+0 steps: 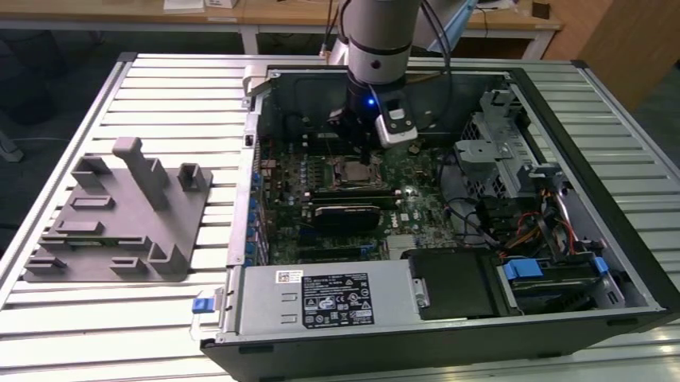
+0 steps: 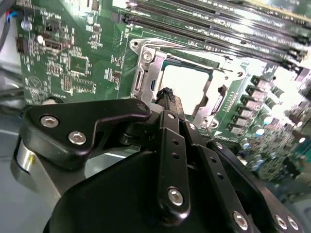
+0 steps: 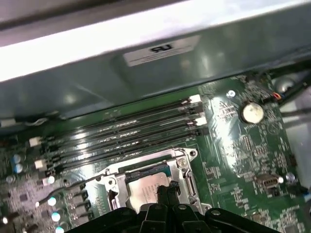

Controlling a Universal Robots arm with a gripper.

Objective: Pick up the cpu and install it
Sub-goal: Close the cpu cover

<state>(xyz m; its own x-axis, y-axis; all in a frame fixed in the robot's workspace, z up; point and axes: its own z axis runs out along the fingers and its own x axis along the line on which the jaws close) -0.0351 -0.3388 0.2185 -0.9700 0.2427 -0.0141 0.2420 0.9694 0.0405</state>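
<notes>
The gripper [image 3: 165, 188] hangs low inside the open computer case [image 1: 447, 350], directly over the socket frame [image 2: 146, 73] of the green motherboard [image 2: 77, 63]. Its two black fingers look pressed together at the tips, and I see nothing pinched between them. The cpu [image 2: 187, 86] lies inside that metal frame with its pale silvery top facing up, and in both wrist views the fingertips are just above its near edge; I cannot tell whether they touch it. So, as I judge it, the chip is already in its place and the work in hand is the seating. To do it well, the tool should act straight from above and very softly, because a sideways push could slide the chip on the fine contacts under it. The chip should lie flat and square to the frame, with no corner raised. The memory slots [image 3: 126, 131] run just beside the socket on the far side, so there is little room. The grey tray [image 1: 117, 231] stands well apart, at the exterior view's left.
</notes>
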